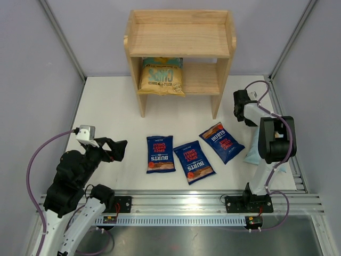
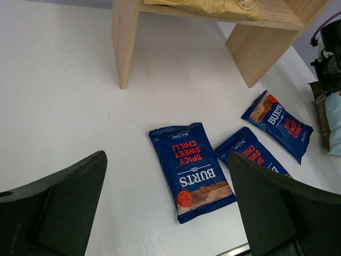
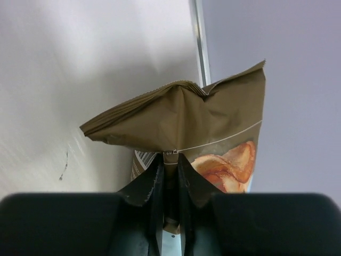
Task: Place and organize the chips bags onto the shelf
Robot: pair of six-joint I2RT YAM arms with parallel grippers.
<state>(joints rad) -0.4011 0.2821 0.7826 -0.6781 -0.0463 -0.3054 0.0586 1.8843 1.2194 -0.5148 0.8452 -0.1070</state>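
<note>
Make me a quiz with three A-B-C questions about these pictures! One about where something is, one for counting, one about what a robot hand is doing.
1. Where is the tan bag?
A. on the shelf's lower tier
B. on its top tier
C. on the floor

2. How many blue bags lie on the table?
A. two
B. three
C. five

3. What is the right gripper doing?
A. open and empty
B. shut on the brown-topped bag
C. shut on a blue bag

1 A: it lies under the top board.
2 B: three lie before the shelf.
3 B: its wrist view shows the brown top pinched.
</note>
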